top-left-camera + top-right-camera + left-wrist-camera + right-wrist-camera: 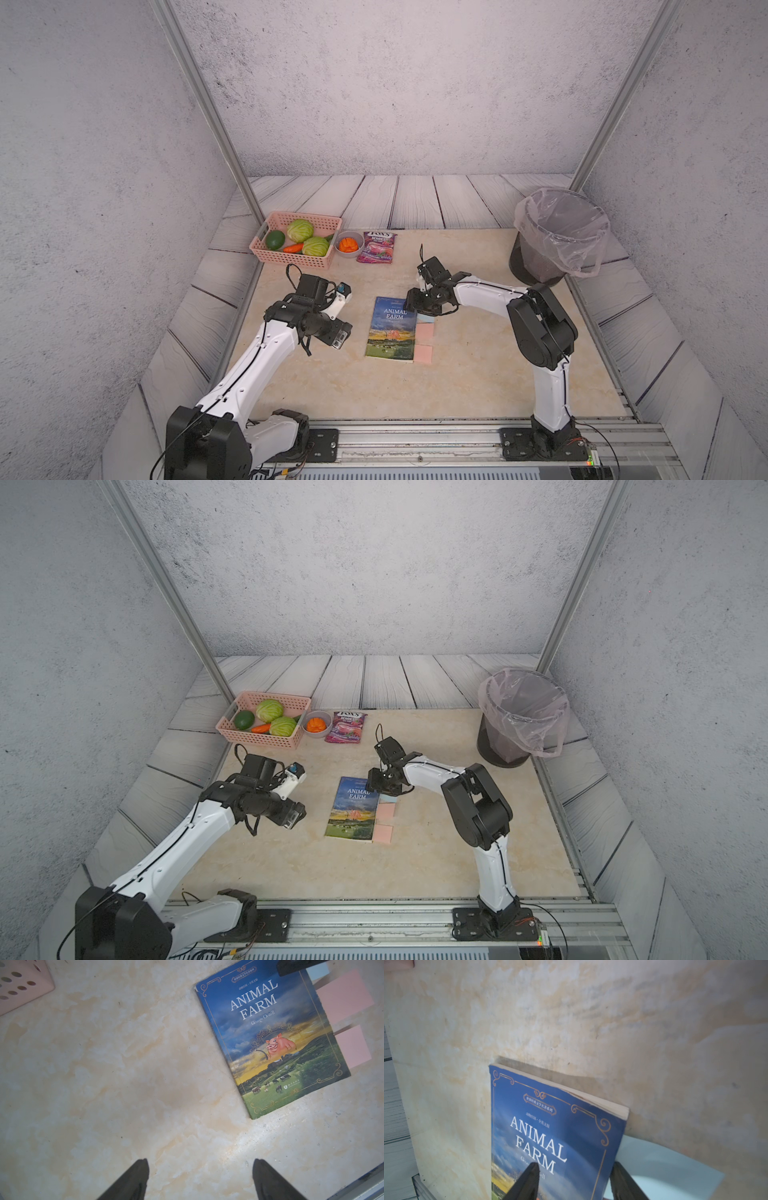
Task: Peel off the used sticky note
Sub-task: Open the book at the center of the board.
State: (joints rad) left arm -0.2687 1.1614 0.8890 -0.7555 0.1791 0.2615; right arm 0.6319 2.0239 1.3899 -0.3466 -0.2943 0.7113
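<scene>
Marble-patterned table is enclosed by grey speckled walls. Nearest the front edge, the left end effector is held above bare table to the left of the book, with its fingers spread wide and nothing between them.

The book is laid closed, cover up, about mid-table. Three notes stick out from its right page edge: a near pink sticky note, a middle pink sticky note, and a blue sticky note at the book's far right corner. Writing cannot be made out on any of them.

The right end effector is poised over that far corner, parted and gripping nothing. One finger is seen over the cover and one over the blue paper, so the blue note is judged to be the target.

For a clean peel, the end effector should be shifted toward the table's right edge, so that only the note's free flap is pinched and never the cover. The note should then be drawn off slowly and low, away from the pages. The book is likely to slide unless it is pressed down by the left end effector.

Farther back, a lined bin is placed at the far right corner, probably for the discarded note, and a pink basket at the far left.
</scene>
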